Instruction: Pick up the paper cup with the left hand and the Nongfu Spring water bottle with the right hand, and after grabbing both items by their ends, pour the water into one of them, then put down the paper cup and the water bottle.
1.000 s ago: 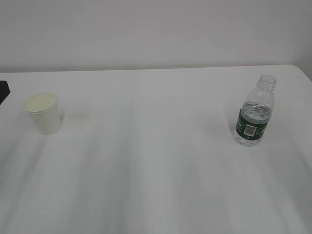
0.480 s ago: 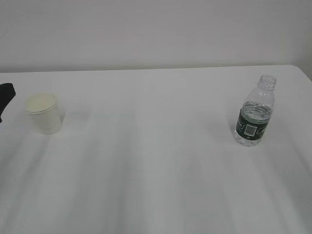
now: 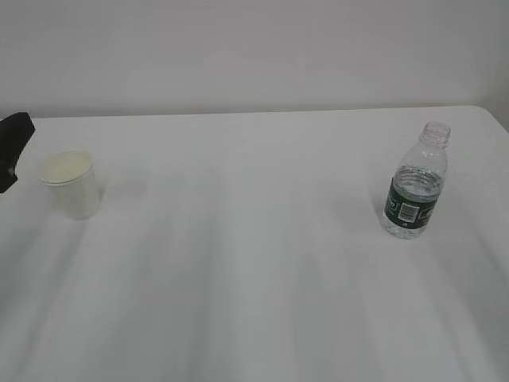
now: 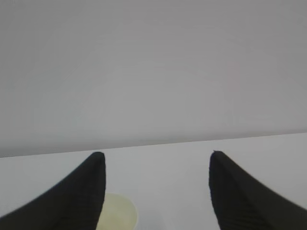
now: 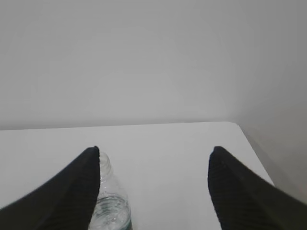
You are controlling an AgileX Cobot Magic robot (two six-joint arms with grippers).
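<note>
Two items: we see the paper cup (image 3: 71,184) and the Nongfu Spring water bottle (image 3: 415,185) standing well apart on the white desk (image 3: 254,263).
Paper cup: upright on the left side of the desk, rim up, cream inside showing; in our left wrist view only part of its mouth (image 4: 117,213) shows at the bottom edge, just beside the left-hand finger.
Bottle: upright on the right side of the desk, neck without a cap, dark green label with a white barcode patch facing us; the water (image 3: 413,185) reaches about shoulder height.
Left tool (image 4: 156,154): jaws spread wide, nothing between them, tips pointing over the desk toward the back wall; in the exterior view we see only a black part of it (image 3: 13,147) at the left edge, near the cup but apart from it.
Right tool (image 5: 154,148): jaws spread wide and empty; the bottle's neck (image 5: 106,165) shows just beside the left-hand finger, and whether they touch we cannot tell.
Right tool, exterior view: out of frame.
</note>
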